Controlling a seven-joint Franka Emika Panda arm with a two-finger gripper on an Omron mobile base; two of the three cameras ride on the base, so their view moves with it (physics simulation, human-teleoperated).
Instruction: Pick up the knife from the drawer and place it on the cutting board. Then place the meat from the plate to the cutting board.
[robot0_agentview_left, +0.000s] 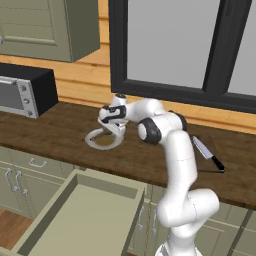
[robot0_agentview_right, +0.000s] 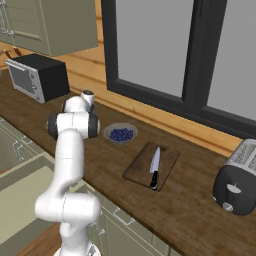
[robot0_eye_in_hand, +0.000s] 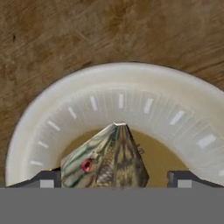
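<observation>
Brown wooden countertop runs under a large dark-framed window, and the plate is taken as the landmark for what follows. Seen from the left base view, the plate lies on the counter, and the gripper is lowered directly over it; the drawer is pulled open below and in front of the plate, with nothing seen inside it. Further along the counter from the plate, past the arm, the knife is already laid on the cutting board, so the first part of the task can be judged as done. From the right base view, the plate is hidden behind the arm; the cutting board with the knife on it is seen well apart from the arm, beyond a bowl of blue berries. From the hand view, the meat rests on the tan centre of the plate, and the two fingertips are placed on either side of it, wide apart and not touching it. The step in hand appears to be the grasp of the meat. The next move probably calls for the jaws to be closed on the chunk, which then must be lifted and carried to the board.
</observation>
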